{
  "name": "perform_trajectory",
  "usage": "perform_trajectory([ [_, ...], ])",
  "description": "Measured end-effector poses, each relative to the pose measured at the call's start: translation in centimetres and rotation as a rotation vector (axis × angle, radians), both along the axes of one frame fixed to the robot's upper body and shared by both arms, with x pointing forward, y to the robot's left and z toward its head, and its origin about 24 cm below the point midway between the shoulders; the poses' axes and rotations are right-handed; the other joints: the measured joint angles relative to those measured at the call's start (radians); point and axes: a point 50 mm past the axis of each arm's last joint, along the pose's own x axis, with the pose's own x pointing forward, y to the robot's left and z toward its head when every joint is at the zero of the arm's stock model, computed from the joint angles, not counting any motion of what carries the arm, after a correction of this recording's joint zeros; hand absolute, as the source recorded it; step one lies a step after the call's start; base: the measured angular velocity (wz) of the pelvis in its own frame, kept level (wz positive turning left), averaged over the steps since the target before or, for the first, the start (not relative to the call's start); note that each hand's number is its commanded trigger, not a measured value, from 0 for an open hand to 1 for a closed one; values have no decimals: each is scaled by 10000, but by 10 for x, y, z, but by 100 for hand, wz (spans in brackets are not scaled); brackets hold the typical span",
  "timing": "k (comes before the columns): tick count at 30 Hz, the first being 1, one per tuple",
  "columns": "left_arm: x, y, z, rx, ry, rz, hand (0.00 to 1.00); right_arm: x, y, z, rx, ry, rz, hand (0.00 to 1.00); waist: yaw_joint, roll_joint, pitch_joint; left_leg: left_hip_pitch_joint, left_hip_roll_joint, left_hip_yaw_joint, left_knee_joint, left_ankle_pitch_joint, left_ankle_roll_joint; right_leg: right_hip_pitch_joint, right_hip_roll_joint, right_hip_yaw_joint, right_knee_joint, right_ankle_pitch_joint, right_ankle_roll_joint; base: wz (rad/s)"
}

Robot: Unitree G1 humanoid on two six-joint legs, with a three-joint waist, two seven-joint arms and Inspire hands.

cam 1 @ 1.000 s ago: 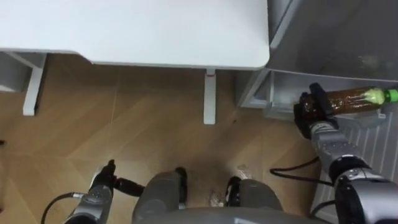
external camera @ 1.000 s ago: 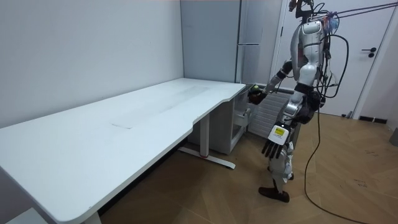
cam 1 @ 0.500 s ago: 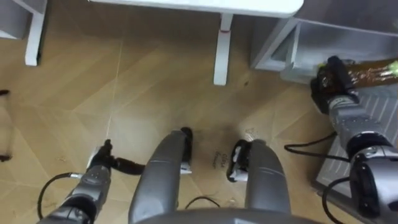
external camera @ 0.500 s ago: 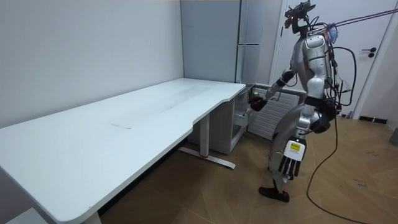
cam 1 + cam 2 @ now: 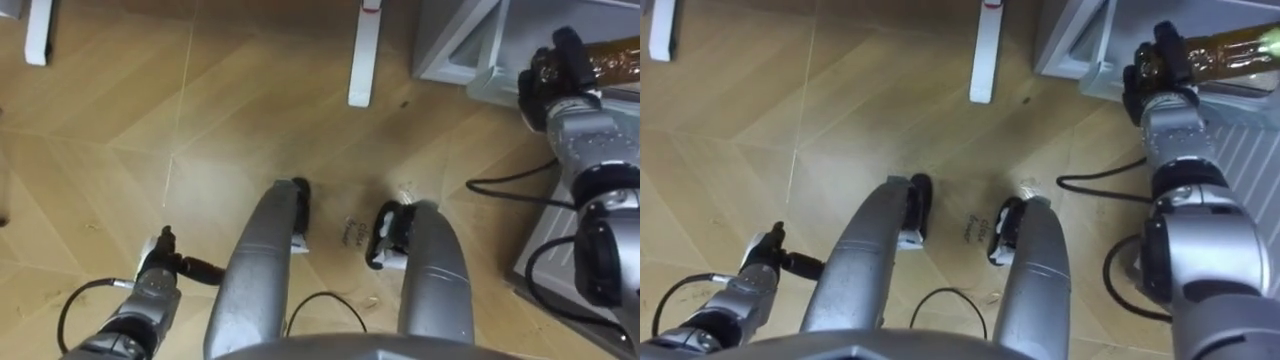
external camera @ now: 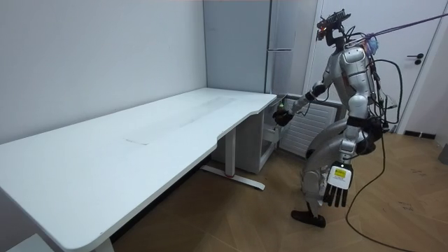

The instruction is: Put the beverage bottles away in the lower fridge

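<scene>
**Item: drink bottle**. Brown contents, green cap. It lies on its side with the cap towards the eye views' right. It is carried at the top right of the eye views, over the front edge of the lower compartment. Whether it rests on any surface there cannot be told.

**Right hand**. Arm stretched forward, dark fingers wrapped round the base end of the bottle.

**Left hand**. Hangs beside the thigh, well apart from the bottle. In the room view its fingers point down, loose and uncurled, holding nothing.

**Lower compartment**. Grey, box-like and standing open at floor level, at the foot of the tall grey fridge.

**Ribbed white panel**. It sits below and beside the right arm and is possibly the lower door's inner face, though the view is too partial to be sure.

**Worktop**. White and long, running away to the room view's left. One white worktop leg stands just beside the compartment.

**Floor**. Wood, in a herringbone pattern.

**Robot's stance.** It faces the fridge at the worktop's far end, knees bent, torso upright.
</scene>
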Motion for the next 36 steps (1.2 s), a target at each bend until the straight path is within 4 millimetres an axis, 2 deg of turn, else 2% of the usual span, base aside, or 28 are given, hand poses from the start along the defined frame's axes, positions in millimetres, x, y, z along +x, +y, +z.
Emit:
perform_trajectory([
  [3,0,-3,0,-43,7,-186,0,5,1,7,-36,-76,-12,100,-1,1,-3,-186,1,14,164,-32,17,-181,-31,12,161,-43,-14,2],
  [5,0,-4,-1,-25,28,-273,0,6,0,11,-76,-83,-57,31,-11,-1,-4,-200,1,16,184,-41,32,-187,-38,13,162,-53,4,0],
  [6,0,-4,-1,-9,17,-287,0,6,-3,14,-123,-61,-125,0,-15,-5,-6,-202,1,28,218,-61,44,-187,-39,29,178,-53,6,-4],
  [15,-9,-1,0,29,-49,-322,0,12,-16,37,-437,-99,-533,0,-167,-76,-51,45,-63,119,284,-120,122,-16,-16,246,276,-70,92,-2],
  [19,-13,0,-1,20,22,-310,0,12,-16,38,-418,29,-628,0,-180,-77,-52,169,-46,117,282,-141,87,114,-17,226,280,-134,170,0],
  [25,-21,2,-2,-14,113,-201,0,12,-17,38,-412,133,-725,0,-241,-77,-52,332,-45,117,283,-142,87,280,-22,225,276,-127,182,0],
  [36,-34,4,-5,-395,356,420,0,9,-14,30,-742,478,-442,0,-168,-81,-49,982,-21,202,129,-168,95,863,-21,268,187,-171,129,-1],
])
